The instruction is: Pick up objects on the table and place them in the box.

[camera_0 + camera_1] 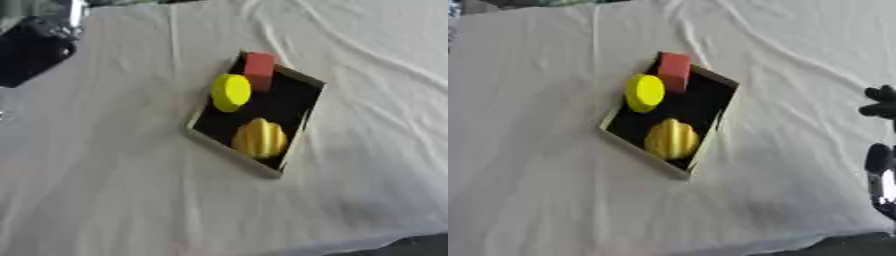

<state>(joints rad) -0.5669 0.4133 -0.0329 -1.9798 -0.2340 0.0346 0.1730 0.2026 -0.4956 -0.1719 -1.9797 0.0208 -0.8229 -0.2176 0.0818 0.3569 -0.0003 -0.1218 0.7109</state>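
White cloth (114, 190), wrinkled, covers the counter in the left eye view. On it, a little above the middle, lies a shallow box (229, 148) with a pale rim and a black inside, turned askew. Three things are in it. A red block (260, 69) stands at the far corner and leans over the rim there. A yellow round disc (230, 92) rests just beside the block, against the left wall of the box. A yellow ribbed thing (260, 138), shaped like a croissant, sits at the near end, apart from the other two. In the upper left corner a dark shape with a silver part (48, 35) is seen; it is probably the robot's left arm, but I cannot tell if a hand is there.

In the right eye view the box and its three things look the same. At the right edge, well apart from the box, the right hand (880, 107) shows in part, black, above the cloth and holding nothing. Whether its fingers are straight or curled I cannot tell.
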